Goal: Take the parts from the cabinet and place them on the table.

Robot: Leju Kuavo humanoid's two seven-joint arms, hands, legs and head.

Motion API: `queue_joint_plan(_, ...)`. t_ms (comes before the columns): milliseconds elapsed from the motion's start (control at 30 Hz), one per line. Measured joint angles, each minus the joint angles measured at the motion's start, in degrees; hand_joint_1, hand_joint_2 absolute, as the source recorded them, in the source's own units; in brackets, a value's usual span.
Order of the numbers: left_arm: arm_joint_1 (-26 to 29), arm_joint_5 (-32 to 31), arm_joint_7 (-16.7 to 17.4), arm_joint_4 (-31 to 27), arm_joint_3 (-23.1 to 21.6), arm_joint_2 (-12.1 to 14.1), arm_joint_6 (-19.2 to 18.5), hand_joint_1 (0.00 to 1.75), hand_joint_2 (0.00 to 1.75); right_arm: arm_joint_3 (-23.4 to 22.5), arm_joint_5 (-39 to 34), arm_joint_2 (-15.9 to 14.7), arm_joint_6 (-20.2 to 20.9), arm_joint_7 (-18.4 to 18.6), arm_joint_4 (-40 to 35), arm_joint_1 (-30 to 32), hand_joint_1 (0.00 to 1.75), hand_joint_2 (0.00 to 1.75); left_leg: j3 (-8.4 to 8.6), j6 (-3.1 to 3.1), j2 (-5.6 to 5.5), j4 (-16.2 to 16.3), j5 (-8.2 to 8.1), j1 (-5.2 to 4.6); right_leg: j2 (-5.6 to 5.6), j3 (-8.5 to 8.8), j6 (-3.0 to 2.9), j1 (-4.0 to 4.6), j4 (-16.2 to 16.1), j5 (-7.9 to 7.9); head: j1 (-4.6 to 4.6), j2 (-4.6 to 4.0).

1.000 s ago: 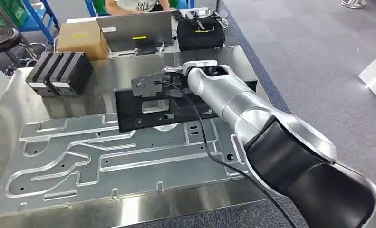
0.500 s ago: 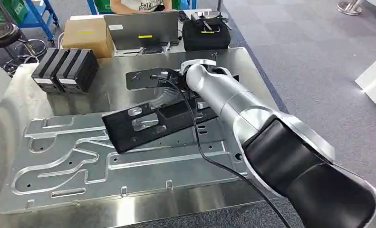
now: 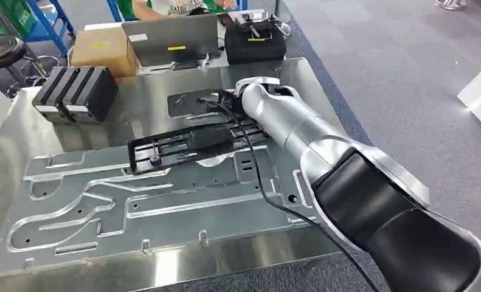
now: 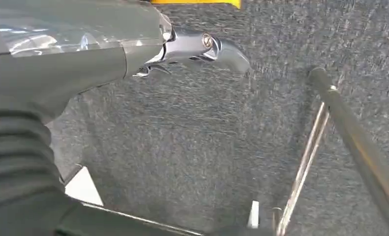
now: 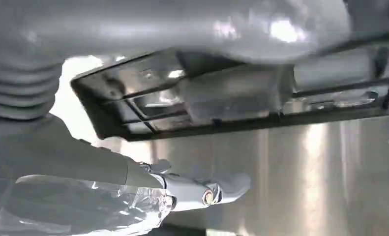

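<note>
A long black tray-like part (image 3: 183, 146) lies nearly flat across the machined aluminium plate (image 3: 134, 201) on the steel table (image 3: 128, 112). My right arm reaches over the table, and my right hand (image 3: 225, 102) is at the part's far right end. In the right wrist view the part (image 5: 222, 98) sits between the blurred hand cover and the thumb (image 5: 207, 191). The thumb stands apart from the part, and I cannot see whether the fingers still hold it. My left hand (image 4: 192, 49) hangs over grey carpet and holds nothing.
Two black blocks (image 3: 76, 91) stand at the table's back left. Behind them are a cardboard box (image 3: 101, 48), a laptop (image 3: 171, 39) and a black case (image 3: 256, 42). A person (image 3: 177, 6) sits beyond. The table edge runs close on the right.
The black part has gone from standing on edge to tilted and now lies almost flat on the aluminium plate. My right hand stayed at the part's far end.
</note>
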Motion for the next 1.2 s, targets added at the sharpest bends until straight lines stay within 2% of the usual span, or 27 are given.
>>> queue_joint_plan(33, 0.0, 0.0, -0.1, 0.0, 0.0, 0.0, 0.0, 0.00, 0.00, 0.2, 0.6, -0.1, -1.7, 0.0, 0.0, 0.3, 0.00, 0.00, -2.05, -0.17, 0.01, 4.5, -1.60, 0.03, 0.04, -0.01, -0.04, 0.13, 0.0, -0.03, 0.00, 0.00)
queue_joint_plan(67, 0.1, 0.0, -0.1, 0.0, 0.0, 0.0, 0.0, 0.00, 0.00, 0.3, 1.1, -0.2, -3.4, 0.2, 0.1, 0.4, 0.00, 0.00, -3.11, -0.27, 0.01, 6.7, -1.80, 0.03, 0.05, -0.03, -0.04, 0.18, 0.2, -0.05, 0.02, 0.00)
queue_joint_plan(100, 0.2, 0.0, -0.3, 0.0, 0.0, 0.0, 0.0, 0.00, 0.00, 0.4, 2.0, -0.3, -5.7, 0.5, 0.1, 0.5, 0.00, 0.00, -2.75, -0.36, 0.03, 5.8, -0.55, 0.04, 0.08, -0.03, 0.01, 0.18, 0.3, -0.11, 0.02, 0.00)
queue_joint_plan(133, 0.3, 0.0, -0.6, 0.0, 0.0, 0.0, 0.0, 0.00, 0.00, 0.6, 3.2, -0.5, -9.0, 0.7, 0.1, 0.5, 0.00, 0.00, -1.16, -0.39, 0.04, 2.3, 1.71, 0.08, 0.09, -0.04, 0.13, 0.13, 0.5, -0.28, 0.00, 0.00)
queue_joint_plan(200, 0.4, 0.0, -1.5, 0.0, 0.0, 0.0, -0.2, 0.00, 0.00, 0.8, 5.2, -1.0, -18.0, -0.5, -0.3, 0.4, 0.00, 0.00, 3.70, -0.38, 0.20, -7.5, 6.45, 0.28, 0.10, -0.11, 0.55, 0.05, 1.5, -0.90, 0.00, 0.00)
queue_joint_plan(233, 0.3, 0.0, -1.8, 0.0, 0.0, -0.1, -0.4, 0.00, 0.00, 0.8, 5.6, -1.6, -23.0, -1.8, -0.9, 0.3, 0.00, 0.00, 4.71, -0.17, 0.29, -8.8, 5.00, 0.10, 0.10, -0.49, 0.91, 0.44, 1.9, -1.20, 0.00, 0.00)
queue_joint_plan(267, 0.3, 0.0, -2.2, 0.0, 0.0, -0.1, -0.7, 0.00, 0.00, 0.7, 5.6, -2.4, -27.7, -4.1, -1.4, 0.4, 0.00, 0.00, 4.44, 0.51, 0.04, -9.2, 5.37, -0.12, 0.10, -0.83, 1.10, 0.46, 2.3, -1.23, 0.02, 0.00)
queue_joint_plan(300, 0.4, 0.0, -2.6, 0.0, 0.0, -0.2, -0.7, 0.00, 0.00, 0.4, 5.0, -3.0, -32.1, -6.9, -2.2, 1.0, 0.00, 0.00, 4.23, 0.73, 0.03, -9.1, 5.37, -0.10, 0.07, -0.89, 1.33, 0.50, 2.2, -1.10, 0.02, 0.00)
queue_joint_plan(333, 0.5, 0.0, -2.9, 0.0, 0.0, -0.2, -0.8, 0.00, 0.00, -0.5, 4.1, -4.1, -38.7, -11.4, -3.6, 1.8, 0.00, 0.00, 4.25, 0.98, -0.05, -9.1, 5.42, -0.11, 0.03, -0.83, 1.47, 0.51, 2.0, -1.02, 0.02, 0.00)
queue_joint_plan(367, 0.6, 0.1, -3.3, 0.0, 0.1, -0.4, -1.0, 0.00, 0.00, -1.9, 3.8, -5.1, -42.4, -14.5, -5.1, 2.7, 0.00, 0.00, 4.32, 1.40, -0.13, -9.3, 5.56, -0.04, -0.05, -0.76, 1.76, 0.50, 2.1, -1.11, 0.02, 0.00)
queue_joint_plan(433, 0.6, 0.1, -3.5, 0.0, 0.1, -0.6, -1.2, 0.00, 0.00, -4.5, 4.8, -7.0, -43.6, -16.2, -7.5, 4.4, 0.00, 0.00, 4.57, 2.06, -0.07, -9.7, 5.84, 0.25, 0.01, -1.35, 2.54, 0.19, 4.0, -2.76, 0.02, 0.00)
queue_joint_plan(500, 0.5, 0.0, -3.6, 0.0, 0.1, -0.6, -1.2, 0.00, 0.00, -6.3, 5.5, -8.0, -43.6, -16.4, -8.9, 5.6, 0.00, 0.00, 4.45, 2.35, -0.03, -9.7, 5.86, 0.23, -0.02, -4.87, 3.19, -0.16, 11.3, -6.68, 0.02, 0.00)
queue_joint_plan(533, 0.6, 0.0, -3.6, 0.0, 0.1, -0.6, -1.2, 0.00, 0.00, -7.0, 5.8, -8.4, -43.6, -16.4, -9.5, 6.5, 0.00, 0.00, 4.41, 2.35, 0.01, -9.7, 5.85, 0.22, -0.02, -7.35, 3.42, -0.31, 16.4, -8.74, 0.02, 0.00)
queue_joint_plan(567, 0.6, 0.0, -3.6, 0.0, 0.1, -0.6, -1.2, 0.00, 0.00, -7.5, 6.0, -8.7, -44.0, -16.7, -9.9, 7.3, 0.00, 0.00, 4.39, 2.35, 0.02, -9.7, 5.85, 0.21, -0.04, -8.88, 3.56, -0.43, 19.4, -9.37, 0.02, 0.00)
queue_joint_plan(600, 0.6, 0.0, -3.6, 0.0, 0.1, -0.6, -1.2, 0.00, 0.00, -8.4, 6.0, -9.3, -46.0, -18.0, -10.9, 8.6, 0.00, 0.00, 4.40, 2.35, 0.02, -9.7, 5.85, 0.21, -0.04, -9.08, 3.60, -0.52, 19.5, -8.55, 0.02, 0.00)
queue_joint_plan(633, 0.7, 0.0, -3.6, 0.0, 0.1, -0.6, -1.2, 0.00, 0.00, -9.8, 6.0, -10.1, -49.2, -19.9, -12.6, 10.1, 0.00, 0.00, 4.44, 2.35, -0.01, -9.7, 5.85, 0.20, -0.04, -7.85, 3.51, -0.53, 16.8, -6.51, 0.02, 0.00)
queue_joint_plan(700, 0.7, 0.0, -3.6, 0.0, 0.2, -0.6, -1.0, 0.00, 0.00, -13.8, 5.8, -12.8, -57.7, -24.7, -21.1, 16.3, 0.00, 0.00, 4.75, 2.27, -0.26, -9.7, 5.79, 0.16, -0.06, -2.23, 2.93, -0.41, 6.1, -1.36, 0.02, 0.00)
queue_joint_plan(733, 0.9, 0.0, -3.6, 0.0, 0.4, -0.6, -0.8, 0.00, 0.00, -16.1, 5.4, -14.5, -60.9, -26.8, -26.5, 22.2, 0.00, 0.00, 4.95, 2.20, -0.64, -9.8, 5.73, 0.32, -0.09, 0.16, 2.42, -0.17, 1.6, -1.27, 0.02, 0.00)
queue_joint_plan(767, 1.1, 0.0, -3.8, 0.0, 0.7, -0.6, -0.5, 0.00, 0.00, -21.4, 4.5, -17.0, -64.6, -30.3, -37.4, 29.0, 0.00, 0.00, 5.09, 1.84, -1.26, -10.0, 5.72, 0.16, -0.41, 0.57, 2.31, 0.40, 1.0, -1.35, 0.02, 0.00)
queue_joint_plan(867, 2.6, 0.1, -4.2, 0.0, 1.3, -0.4, -0.4, 0.00, 0.00, -32.4, 4.3, -19.6, -62.6, -33.3, -55.3, 43.6, 0.00, 0.00, 5.19, 1.01, -1.57, -10.6, 5.74, 0.47, -0.63, 0.61, 1.73, 0.59, 0.9, -1.49, 0.02, 0.00)
queue_joint_plan(900, 2.9, 0.1, -4.2, 0.0, 1.5, -0.3, -0.4, 0.00, 0.00, -34.5, 4.9, -19.9, -62.0, -33.6, -58.6, 46.2, 0.00, 0.00, 5.23, 0.51, -1.43, -10.7, 5.60, -0.01, -0.54, 0.69, 1.21, -0.03, 0.2, -1.03, 0.02, 0.00)
queue_joint_plan(933, 3.0, 0.1, -4.2, 0.0, 1.7, -0.2, -0.3, 0.00, 0.00, -36.6, 5.6, -20.0, -61.3, -33.6, -62.1, 48.0, 0.00, 0.00, 4.83, 0.46, -0.71, -9.7, 4.57, 0.14, -0.39, 0.87, 1.02, -0.24, -0.3, -0.75, 0.02, 0.00)
queue_joint_plan(1000, 2.7, 0.0, -4.2, 0.0, 1.9, 0.0, -0.3, 0.00, 0.00, -39.1, 6.4, -20.1, -60.7, -33.7, -66.8, 50.5, 0.00, 0.00, 1.72, 0.40, -0.36, -2.0, -0.30, 0.15, -0.09, 0.88, 0.65, -0.32, -0.3, -0.71, 0.00, 0.00)
queue_joint_plan(1067, 2.6, 0.0, -4.1, 0.0, 1.9, 0.0, -0.2, 0.00, 0.00, -40.9, 6.8, -20.3, -60.5, -33.5, -69.6, 52.8, 0.00, 0.00, -1.86, 0.23, -0.30, 6.2, -3.46, 0.13, -0.05, 0.80, 0.52, -0.13, -0.2, -0.80, 0.02, 0.00)
queue_joint_plan(1100, 2.6, 0.0, -4.2, 0.0, 1.9, 0.0, -0.2, 0.00, 0.00, -41.5, 6.9, -20.3, -60.5, -33.5, -70.8, 53.8, 0.00, 0.00, -2.32, 0.23, -0.29, 7.3, -3.14, 0.13, 0.05, 0.77, 0.45, -0.02, 0.0, -0.85, 0.00, 0.00)
queue_joint_plan(1133, 2.7, 0.0, -4.2, 0.0, 1.9, 0.0, -0.2, 0.00, 0.00, -41.9, 7.0, -20.4, -60.5, -33.5, -71.7, 54.3, 0.00, 0.00, -1.35, 0.31, -0.28, 5.5, -1.60, 0.12, 0.19, 0.77, 0.43, 0.04, 0.1, -0.90, 0.02, 0.00)
queue_joint_plan(1200, 2.6, 0.1, -4.2, 0.0, 2.0, 0.2, -0.1, 0.00, 0.00, -42.8, 6.8, -20.6, -61.1, -33.5, -73.6, 55.1, 0.00, 0.00, 3.73, 0.87, -0.28, -4.4, 3.40, 0.06, 0.62, 0.84, 0.70, 0.13, 0.5, -1.10, 0.02, 0.00)
